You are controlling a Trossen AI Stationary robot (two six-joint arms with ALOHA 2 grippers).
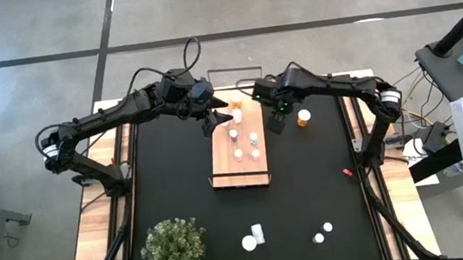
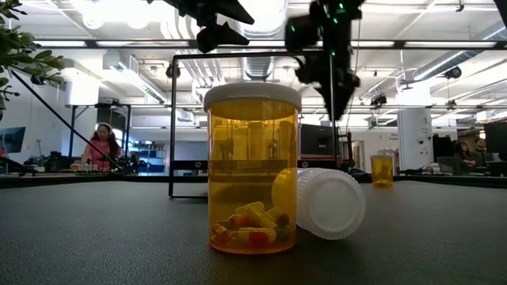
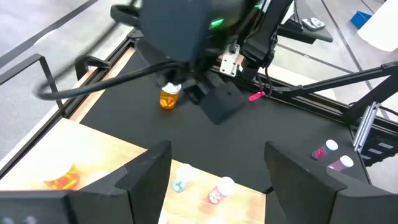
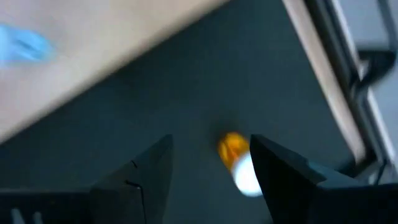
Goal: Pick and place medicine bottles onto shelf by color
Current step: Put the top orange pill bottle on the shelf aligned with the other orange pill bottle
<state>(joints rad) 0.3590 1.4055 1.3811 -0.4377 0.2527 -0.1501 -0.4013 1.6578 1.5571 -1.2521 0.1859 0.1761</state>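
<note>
**Both grippers near the far end of the shelf, jaws apart and empty**

High view: the shelf (image 1: 238,147) lies lengthwise at the middle of the black mat (image 1: 167,181). The left gripper (image 1: 210,119) hangs at its far left corner, the right gripper (image 1: 277,123) just off its far right edge. An orange bottle (image 1: 304,118) stands on the mat just beside the right gripper. On the board sit an orange bottle (image 1: 237,114) at the far end and several small white-capped bottles (image 1: 245,143) further along. Near the front of the mat lie two white-capped bottles (image 1: 252,237) together and two more (image 1: 323,232) to their right. A potted plant (image 1: 174,252) stands at the front left.

Low view: a large amber bottle (image 2: 253,170) with pills stands up close, a second bottle (image 2: 321,202) lying on its side against it. Both grippers hang high above the mat.

Left wrist view: the left gripper's fingers (image 3: 149,171) stand wide apart with nothing between them, over the board's edge; a bluish bottle (image 3: 179,185) and a pink one (image 3: 219,191) rest on the wood below.

Right wrist view: the right gripper's fingers (image 4: 152,168) are parted and hold nothing; the orange bottle (image 4: 237,158) on the mat shows between them, partly behind one finger.
</note>
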